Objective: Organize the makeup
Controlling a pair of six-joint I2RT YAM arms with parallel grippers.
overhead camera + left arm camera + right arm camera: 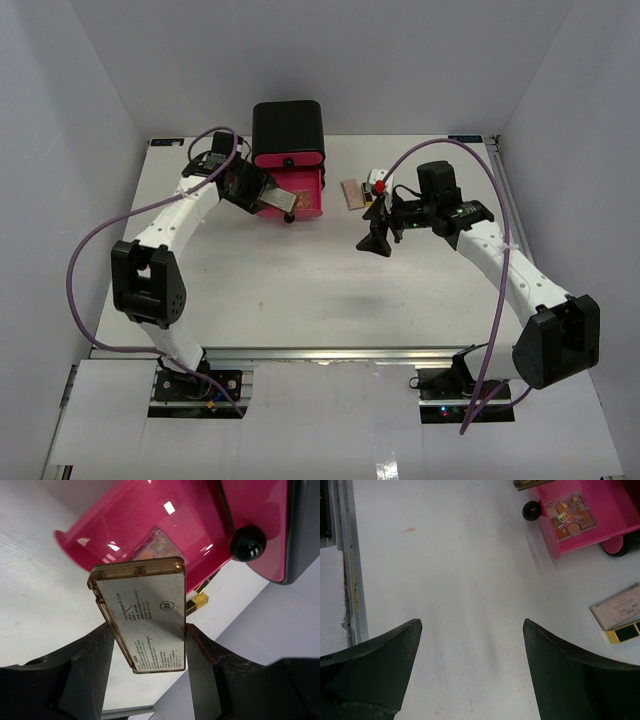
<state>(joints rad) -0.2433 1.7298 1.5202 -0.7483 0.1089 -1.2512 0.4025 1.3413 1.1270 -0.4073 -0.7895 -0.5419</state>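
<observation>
While left end effector (147, 632) grips case (142, 600), beside drawer (150, 515)

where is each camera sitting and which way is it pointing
Top external: fixed above and behind the bases, looking down on the table; the left arm and right arm show whole.
Left wrist: on the left arm, facing the pink drawer; the left gripper clamps a flat gold-edged case.
Right wrist: on the right arm, looking down at the table; the right gripper is open and empty.
Shared: all three see the open pink drawer.
</observation>
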